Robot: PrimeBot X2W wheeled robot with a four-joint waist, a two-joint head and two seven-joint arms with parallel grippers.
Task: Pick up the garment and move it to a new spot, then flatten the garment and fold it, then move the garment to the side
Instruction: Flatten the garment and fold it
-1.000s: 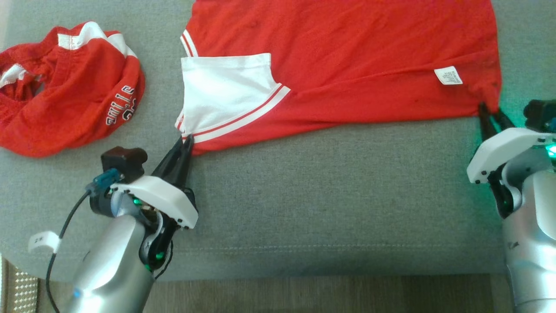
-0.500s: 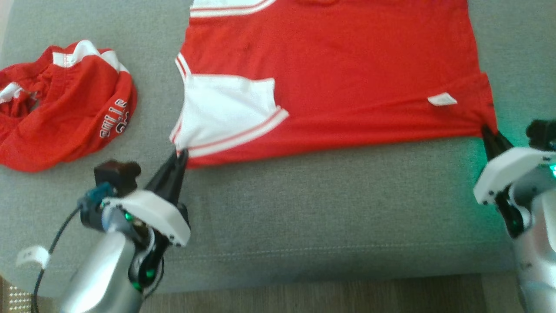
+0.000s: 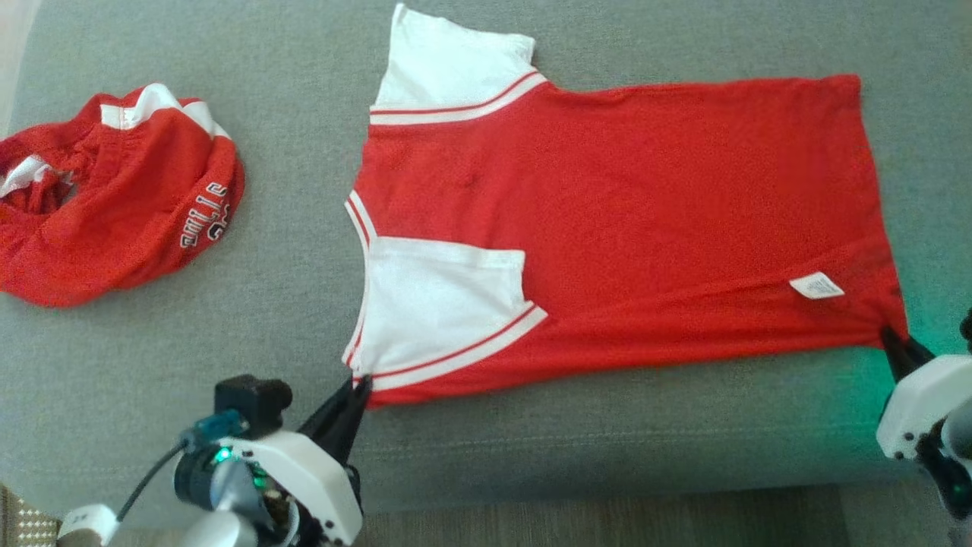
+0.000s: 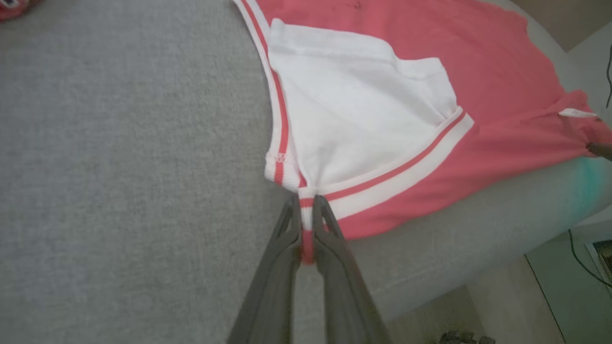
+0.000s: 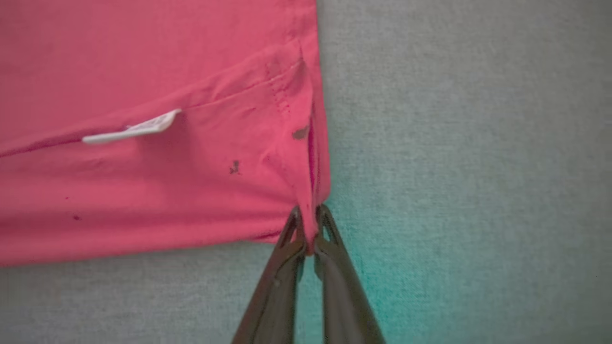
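The red jersey [image 3: 623,197] is lying spread on the grey cushion [image 3: 592,448] while the left gripper [image 3: 360,384] is pinching its near sleeve cuff [image 4: 306,203] and the right gripper [image 3: 888,336] its hem corner [image 5: 313,210] between pressed jaws, likely pulling it flat: next, letting go of both corners together.

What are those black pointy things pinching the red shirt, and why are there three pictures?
Those belong to a robot and work like tweezers. The wide picture comes from a camera on its head, looking down at a grey cushion. The other two come from cameras on its wrists, looking along the fingers. The left gripper is shut on the red-and-white shirt at its striped sleeve edge. The right gripper is shut on a bottom corner. A crumpled red garment lies apart on the left.
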